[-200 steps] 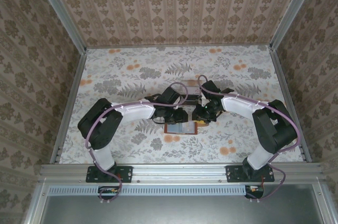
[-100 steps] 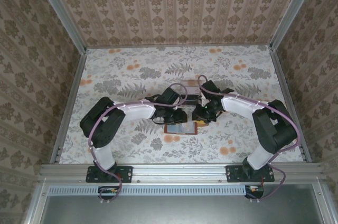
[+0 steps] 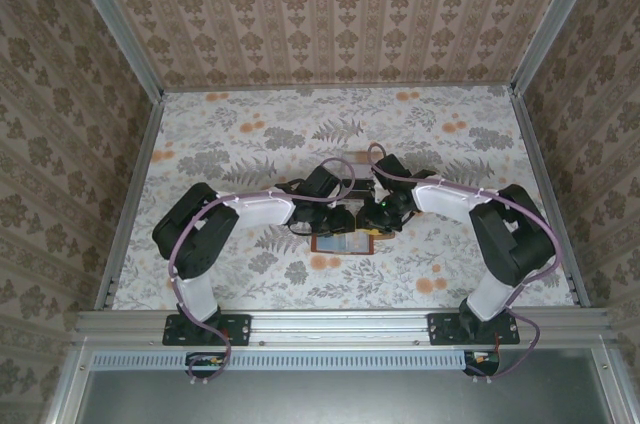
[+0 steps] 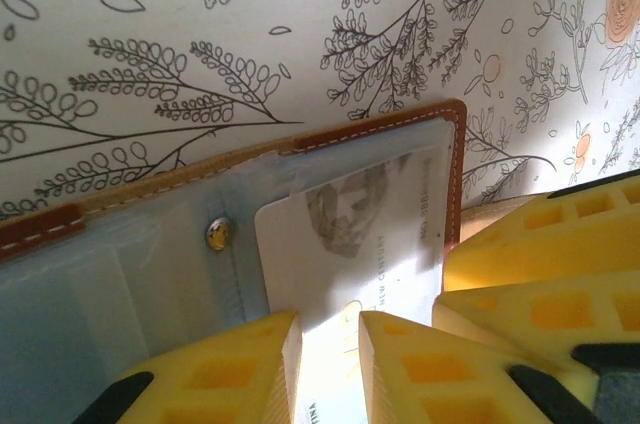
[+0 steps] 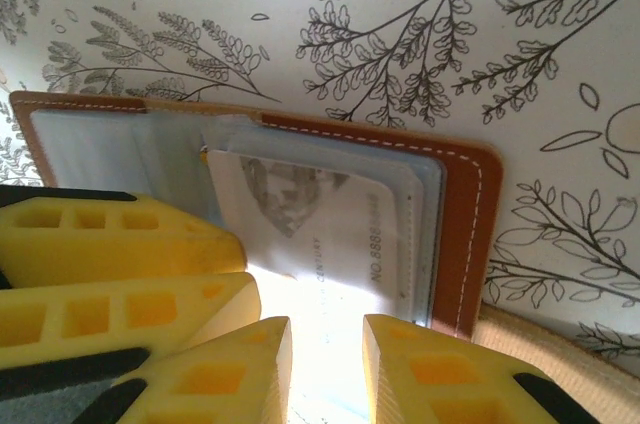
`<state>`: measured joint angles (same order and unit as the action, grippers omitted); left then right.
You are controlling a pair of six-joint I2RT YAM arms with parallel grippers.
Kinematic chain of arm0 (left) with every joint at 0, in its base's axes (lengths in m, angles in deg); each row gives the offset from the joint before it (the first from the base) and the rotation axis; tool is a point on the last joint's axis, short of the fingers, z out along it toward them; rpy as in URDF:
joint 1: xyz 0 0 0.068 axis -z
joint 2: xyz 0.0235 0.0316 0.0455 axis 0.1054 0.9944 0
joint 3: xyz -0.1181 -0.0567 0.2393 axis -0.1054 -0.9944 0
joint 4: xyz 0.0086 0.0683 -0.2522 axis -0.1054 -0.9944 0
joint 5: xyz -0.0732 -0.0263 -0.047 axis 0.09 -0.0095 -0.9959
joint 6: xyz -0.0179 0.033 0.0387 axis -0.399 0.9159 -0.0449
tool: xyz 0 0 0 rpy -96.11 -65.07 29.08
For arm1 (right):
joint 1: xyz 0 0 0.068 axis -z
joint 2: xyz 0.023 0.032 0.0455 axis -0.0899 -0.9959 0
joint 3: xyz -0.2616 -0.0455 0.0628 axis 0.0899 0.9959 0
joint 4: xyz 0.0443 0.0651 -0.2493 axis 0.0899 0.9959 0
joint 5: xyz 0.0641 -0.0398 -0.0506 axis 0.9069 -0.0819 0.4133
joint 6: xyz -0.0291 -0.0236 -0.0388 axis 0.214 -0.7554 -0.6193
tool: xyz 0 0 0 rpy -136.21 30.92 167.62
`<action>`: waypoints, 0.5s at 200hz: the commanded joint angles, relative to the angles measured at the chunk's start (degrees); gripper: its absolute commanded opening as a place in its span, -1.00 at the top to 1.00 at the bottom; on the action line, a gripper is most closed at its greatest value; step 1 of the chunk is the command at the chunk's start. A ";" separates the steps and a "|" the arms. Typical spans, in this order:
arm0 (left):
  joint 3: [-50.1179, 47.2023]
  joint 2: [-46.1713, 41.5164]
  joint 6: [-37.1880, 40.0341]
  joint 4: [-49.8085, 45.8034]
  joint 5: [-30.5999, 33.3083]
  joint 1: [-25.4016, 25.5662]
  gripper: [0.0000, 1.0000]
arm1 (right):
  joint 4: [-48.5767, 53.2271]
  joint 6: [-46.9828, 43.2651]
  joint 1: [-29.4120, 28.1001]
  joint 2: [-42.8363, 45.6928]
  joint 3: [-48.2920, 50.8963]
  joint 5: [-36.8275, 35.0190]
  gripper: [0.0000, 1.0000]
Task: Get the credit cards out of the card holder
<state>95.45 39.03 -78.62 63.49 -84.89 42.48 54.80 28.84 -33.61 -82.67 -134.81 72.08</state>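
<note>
left wrist, left gripper (image 4: 328, 332) parted over credit card (image 4: 350, 244) edge

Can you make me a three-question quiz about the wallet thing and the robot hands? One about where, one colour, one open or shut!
1. Where is the card holder?
A. on the flowery table, between the left gripper and right gripper
B. on a shelf
C. on an arm

2. What colour are the fingers?
A. blue
B. yellow
C. red

3. The card holder is
A. snapped shut
B. torn
C. open, a pale card poking out

Answers: A, the top view shows it between them; B, both wrist views show yellow; C, its lining and card show.
</note>
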 commanded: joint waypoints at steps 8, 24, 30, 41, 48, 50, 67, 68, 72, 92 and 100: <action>0.54 0.97 1.35 -3.53 0.25 -0.37 0.50 | 0.37 0.25 -0.33 -1.64 0.53 -1.08 0.49; 1.12 0.72 2.15 -5.28 1.14 -0.32 0.50 | 1.90 -0.38 -0.33 -2.14 0.25 -2.93 0.49; 1.28 0.65 2.51 -5.97 1.57 -0.34 0.50 | 2.30 -0.58 -0.30 -2.00 0.22 -3.54 0.48; 1.65 0.46 2.92 -7.12 2.28 -0.32 0.50 | 3.06 -0.77 -0.31 -1.91 0.19 -4.47 0.48; 1.74 0.29 3.22 -7.69 2.68 -0.33 0.50 | 3.27 -0.86 -0.29 -1.74 0.19 -4.72 0.48; 1.82 0.21 3.28 -7.87 2.73 -0.36 0.50 | 3.37 -0.86 -0.32 -1.73 0.19 -4.85 0.48; 2.14 -0.32 3.68 -8.94 3.43 -0.30 0.50 | 3.57 -0.95 -0.30 -1.62 0.26 -4.87 0.47; 2.14 -0.33 3.73 -8.98 3.46 -0.34 0.50 | 3.57 -1.00 -0.34 -1.59 0.23 -4.88 0.47; 2.29 -0.50 3.85 -9.09 3.56 -0.30 0.50 | 3.57 -1.04 -0.30 -1.62 0.14 -4.76 0.47; 2.76 -0.98 4.32 -9.94 3.89 -0.35 0.50 | 3.92 -1.16 -0.29 -1.83 -0.15 -4.88 0.48; 2.88 -1.07 4.38 -9.95 3.84 -0.36 0.50 | 3.92 -1.21 -0.34 -1.87 -0.16 -4.88 0.48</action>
<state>97.26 39.01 -76.15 58.60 -83.40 42.48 55.32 28.57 -33.61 -83.94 -134.81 70.11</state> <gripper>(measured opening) 0.250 0.261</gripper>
